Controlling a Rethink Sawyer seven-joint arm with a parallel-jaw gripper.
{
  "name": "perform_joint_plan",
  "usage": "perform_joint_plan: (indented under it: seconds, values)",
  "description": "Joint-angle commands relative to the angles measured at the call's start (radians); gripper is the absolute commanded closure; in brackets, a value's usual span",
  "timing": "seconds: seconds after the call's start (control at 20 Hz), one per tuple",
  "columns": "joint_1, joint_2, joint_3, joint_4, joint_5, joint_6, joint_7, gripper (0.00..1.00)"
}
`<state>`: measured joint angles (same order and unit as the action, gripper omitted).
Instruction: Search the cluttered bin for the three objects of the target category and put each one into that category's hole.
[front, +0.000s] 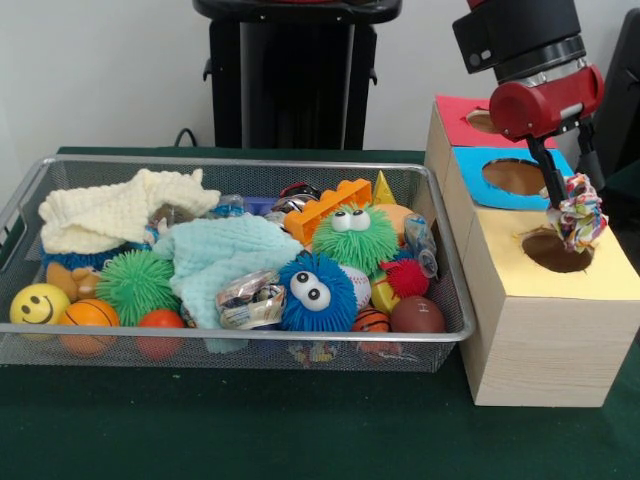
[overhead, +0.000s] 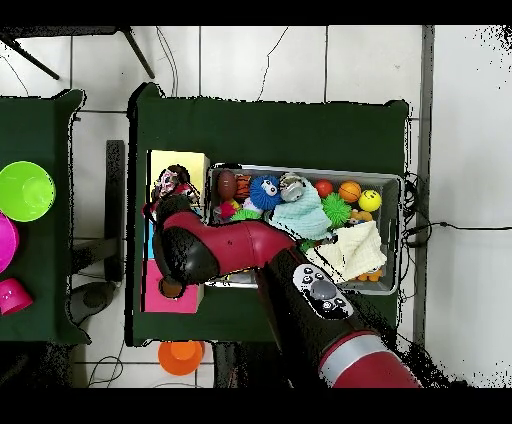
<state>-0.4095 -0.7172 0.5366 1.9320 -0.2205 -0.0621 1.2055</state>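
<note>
My gripper (front: 560, 205) is shut on a ruffled cloth bundle (front: 581, 212) with a red, blue, yellow and white print. It holds the bundle just above the right edge of the yellow-ringed hole (front: 556, 252) in the pale wooden box (front: 540, 350). In the overhead view the bundle (overhead: 168, 183) hangs over the yellow card (overhead: 185, 162), and my arm (overhead: 190, 248) hides the gripper. The wire mesh bin (front: 240, 162) stands left of the box, full of toys. No other printed bundle shows clearly in it; the cloths may cover some.
The box also has a blue-ringed hole (front: 515, 176) and a red-ringed hole (front: 482, 120) behind the yellow one. The bin holds a cream cloth (front: 110, 215), a mint cloth (front: 225, 255), fuzzy blue (front: 315, 292) and green (front: 352, 238) toys, and several balls.
</note>
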Motion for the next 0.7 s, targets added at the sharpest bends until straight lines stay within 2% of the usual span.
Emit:
perform_joint_plan:
  seconds: [0.05,0.35,0.7]
  values:
    - [0.002,0.005,-0.035,0.014,0.002,0.084,0.168,0.00]
    - [0.015,-0.002,-0.054,0.002,0.000,0.080,0.165,0.00]
    - [0.063,-0.021,-0.135,-0.031,-0.001,0.125,0.138,0.00]
